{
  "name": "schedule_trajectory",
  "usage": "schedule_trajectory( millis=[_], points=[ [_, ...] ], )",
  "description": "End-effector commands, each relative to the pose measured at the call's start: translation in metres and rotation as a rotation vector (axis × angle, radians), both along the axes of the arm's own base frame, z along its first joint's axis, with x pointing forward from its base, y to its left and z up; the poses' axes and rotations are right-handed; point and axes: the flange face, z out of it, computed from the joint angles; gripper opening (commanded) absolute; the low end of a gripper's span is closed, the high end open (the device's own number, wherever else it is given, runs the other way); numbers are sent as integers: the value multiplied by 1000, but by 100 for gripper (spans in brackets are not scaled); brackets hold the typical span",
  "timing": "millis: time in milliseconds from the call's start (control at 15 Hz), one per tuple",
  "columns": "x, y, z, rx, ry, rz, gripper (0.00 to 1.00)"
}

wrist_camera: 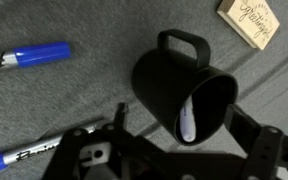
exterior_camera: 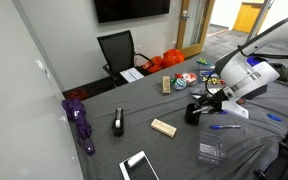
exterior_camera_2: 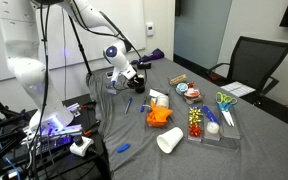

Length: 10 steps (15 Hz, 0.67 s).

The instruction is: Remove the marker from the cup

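The cup is a small black mug with a side handle, standing on the grey cloth; it also shows in an exterior view. The marker, pale with a rounded end, leans inside it against the rim. My gripper is open, with one dark finger on each side of the cup's mouth, just above it. In both exterior views the gripper hangs low over the table at the cup. It holds nothing.
Two blue markers lie left of the cup and a wooden block lies beyond it. A black tape dispenser, another wooden block, a tablet and a purple umbrella are on the table.
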Motion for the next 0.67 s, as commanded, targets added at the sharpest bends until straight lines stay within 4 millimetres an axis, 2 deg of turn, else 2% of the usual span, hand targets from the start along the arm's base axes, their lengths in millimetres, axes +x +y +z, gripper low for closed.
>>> schedule_trajectory(
  millis=[0, 67, 600],
  points=[
    [-4, -1, 11, 2, -15, 2, 100],
    [0, 0, 1, 0, -2, -1, 100],
    [0, -1, 3, 10, -10, -1, 100]
  ],
)
